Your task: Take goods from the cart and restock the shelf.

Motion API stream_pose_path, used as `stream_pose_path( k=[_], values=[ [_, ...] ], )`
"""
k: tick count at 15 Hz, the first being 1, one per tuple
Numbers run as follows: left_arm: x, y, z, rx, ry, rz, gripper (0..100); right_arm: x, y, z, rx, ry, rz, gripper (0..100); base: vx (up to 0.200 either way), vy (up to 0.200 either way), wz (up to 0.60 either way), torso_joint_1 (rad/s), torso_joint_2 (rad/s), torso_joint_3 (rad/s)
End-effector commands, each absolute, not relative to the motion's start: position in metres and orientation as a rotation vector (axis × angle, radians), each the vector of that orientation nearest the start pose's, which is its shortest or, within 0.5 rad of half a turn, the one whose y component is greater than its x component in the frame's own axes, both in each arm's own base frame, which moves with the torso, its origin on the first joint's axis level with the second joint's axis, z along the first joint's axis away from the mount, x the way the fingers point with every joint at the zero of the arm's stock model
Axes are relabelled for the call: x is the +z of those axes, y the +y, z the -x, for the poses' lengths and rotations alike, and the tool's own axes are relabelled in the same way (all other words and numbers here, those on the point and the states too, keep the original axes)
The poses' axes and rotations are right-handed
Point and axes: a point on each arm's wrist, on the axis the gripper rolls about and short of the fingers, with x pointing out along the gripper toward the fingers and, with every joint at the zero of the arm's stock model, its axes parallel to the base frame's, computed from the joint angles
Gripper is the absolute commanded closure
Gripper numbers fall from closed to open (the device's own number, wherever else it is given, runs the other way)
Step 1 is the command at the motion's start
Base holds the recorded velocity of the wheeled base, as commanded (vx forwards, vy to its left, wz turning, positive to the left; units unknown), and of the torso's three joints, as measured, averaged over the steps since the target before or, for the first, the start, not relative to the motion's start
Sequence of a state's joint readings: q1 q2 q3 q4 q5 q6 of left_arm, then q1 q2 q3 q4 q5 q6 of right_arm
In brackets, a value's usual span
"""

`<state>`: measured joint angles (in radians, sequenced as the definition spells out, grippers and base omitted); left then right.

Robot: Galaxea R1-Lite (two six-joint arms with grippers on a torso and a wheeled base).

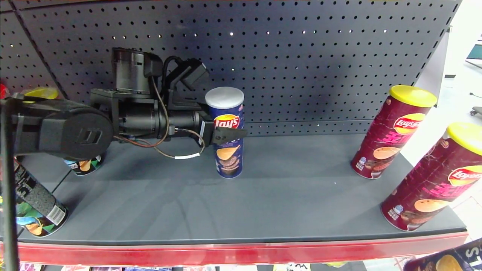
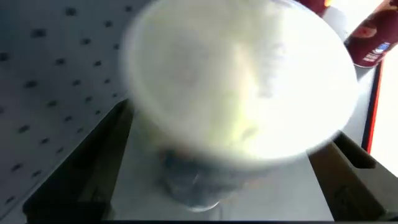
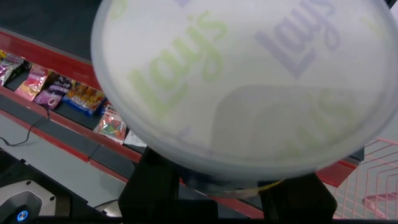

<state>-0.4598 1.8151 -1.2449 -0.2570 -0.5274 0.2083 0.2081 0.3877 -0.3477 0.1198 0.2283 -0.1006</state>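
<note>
A blue crisp can [image 1: 228,150] with a white lid stands upright in the middle of the grey shelf [image 1: 286,195]. My left gripper [image 1: 226,135] comes in from the left and is open around its upper half. In the left wrist view the can's lid [image 2: 242,87] looms between the two fingers [image 2: 81,180] of the left gripper [image 2: 214,180]. My right gripper [image 3: 224,193] is shut on another crisp can; its clear lid [image 3: 249,81] faces the camera. A dark can [image 1: 444,261] pokes in below the shelf's right front corner.
Two maroon cans with yellow lids stand at the shelf's right end, one at the back [image 1: 391,131] and one at the front [image 1: 433,177]. Dark cans [image 1: 37,210] stand at the left end. A pegboard [image 1: 263,56] backs the shelf. Snack packets [image 3: 81,96] lie on a lower shelf.
</note>
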Motion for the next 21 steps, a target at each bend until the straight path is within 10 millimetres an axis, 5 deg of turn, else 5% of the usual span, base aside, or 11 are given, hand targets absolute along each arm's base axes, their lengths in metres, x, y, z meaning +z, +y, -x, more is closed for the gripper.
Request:
stream_pose_path(
  k=[1, 4, 5, 11, 21],
  values=[
    [0.221, -0.172, -0.32, -1.014, 0.244, -0.178, 0, 0.166, 0.005, 0.0, 0.444, 0.14, 0.098, 100, 0.0, 0.0, 0.0, 0.0, 0.0, 0.0],
    [0.216, -0.174, -0.322, -1.021, 0.256, -0.178, 0, 0.166, 0.005, 0.0, 0.442, 0.141, 0.096, 100, 0.0, 0.0, 0.0, 0.0, 0.0, 0.0],
    [0.215, -0.174, -0.323, -1.021, 0.258, -0.179, 100, 0.166, 0.005, 0.0, 0.442, 0.141, 0.096, 100, 0.0, 0.0, 0.0, 0.0, 0.0, 0.0],
    [0.217, -0.171, -0.315, -1.037, 0.26, -0.177, 100, 0.166, 0.005, -0.001, 0.443, 0.147, 0.096, 100, 0.0, 0.0, 0.0, 0.0, 0.0, 0.0],
    [0.216, -0.138, -0.217, -1.105, 0.299, -0.175, 100, 0.166, 0.005, -0.001, 0.446, 0.148, 0.096, 100, 0.0, 0.0, 0.0, 0.0, 0.0, 0.0]
  ],
)
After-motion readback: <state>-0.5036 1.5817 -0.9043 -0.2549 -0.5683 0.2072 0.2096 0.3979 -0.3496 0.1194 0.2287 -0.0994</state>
